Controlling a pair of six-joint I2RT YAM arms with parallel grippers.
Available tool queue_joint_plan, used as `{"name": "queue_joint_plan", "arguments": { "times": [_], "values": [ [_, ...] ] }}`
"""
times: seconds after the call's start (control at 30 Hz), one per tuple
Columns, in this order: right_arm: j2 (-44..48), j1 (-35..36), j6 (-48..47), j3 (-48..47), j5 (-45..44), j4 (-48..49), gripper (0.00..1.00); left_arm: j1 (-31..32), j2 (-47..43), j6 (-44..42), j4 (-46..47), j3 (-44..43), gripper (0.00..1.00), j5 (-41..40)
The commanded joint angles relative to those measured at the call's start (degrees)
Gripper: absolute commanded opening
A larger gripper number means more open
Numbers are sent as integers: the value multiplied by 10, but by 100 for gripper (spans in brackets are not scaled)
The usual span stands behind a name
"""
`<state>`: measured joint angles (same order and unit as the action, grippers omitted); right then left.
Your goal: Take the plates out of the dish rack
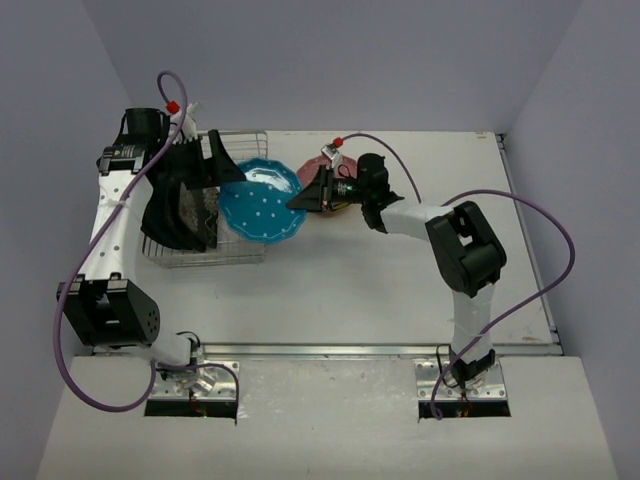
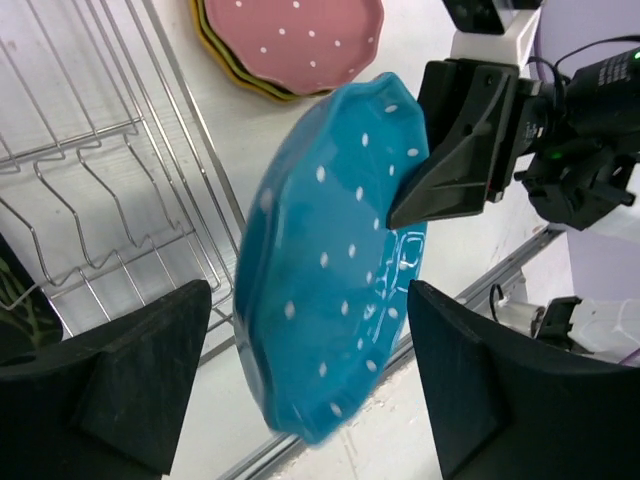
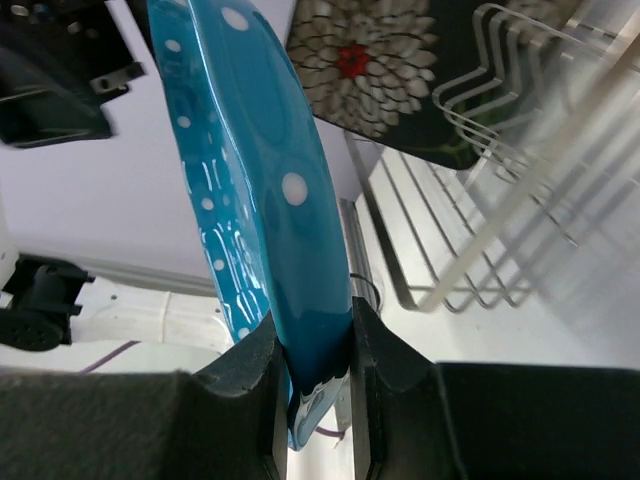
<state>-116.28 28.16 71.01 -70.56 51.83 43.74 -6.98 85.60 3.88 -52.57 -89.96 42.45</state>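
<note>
While the table [image 1: 400, 290] takes up most of the top view, the work sits at its far left, where the rack [image 1: 240, 258] stands with the left arm reaching over it. A black plate [image 3: 380, 70] with a flower pattern stands in the rack, so the unloading is not yet done.

The blue plate [image 1: 262, 200] is out of the tines, at the rack's right side. The left wrist view shows it tilted nearly on edge, apart from the wires. A stack [image 2: 290, 40], with a pink dotted plate on top and a yellow-green one under it, lies on the table just beyond, and looks like the place the blue plate is meant for.

The right gripper [image 1: 305, 197] has the blue plate. Its fingers [image 3: 250, 390] are closed on a short piece of the rim, one each side, and nothing else supports the plate. The left gripper [image 2: 308, 290] is spread wide and holds nothing, with the blue plate hanging between its two fingers and seemingly touching neither.

The main risk is the grip. A pinch at one point of a glazed rim leaves the plate's weight hanging to one side, so it may swing or slide out during a quick move. The plate could also knock a left finger on its way out if that arm does not draw back first. Lowered at this tilt, it could strike the stack edge-first and shift the plates.
</note>
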Motion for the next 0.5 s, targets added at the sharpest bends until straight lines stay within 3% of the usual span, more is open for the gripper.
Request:
{"name": "queue_joint_plan", "arguments": {
  "times": [0.0,0.03,0.07,0.3,0.47],
  "values": [
    [45,-57,30,23,-33,23,0,-4,-47,24,52,-11,87,-50],
    [47,-79,37,29,-41,18,0,-4,-52,27,56,-9,95,-75],
    [47,-99,44,33,-44,17,0,-4,-54,27,58,-9,96,-91],
    [22,-183,56,15,-71,10,0,-4,-63,30,70,2,98,-116],
    [-12,-210,-9,-46,-102,-63,0,-4,-67,26,69,-1,99,-130]
  ]
}}
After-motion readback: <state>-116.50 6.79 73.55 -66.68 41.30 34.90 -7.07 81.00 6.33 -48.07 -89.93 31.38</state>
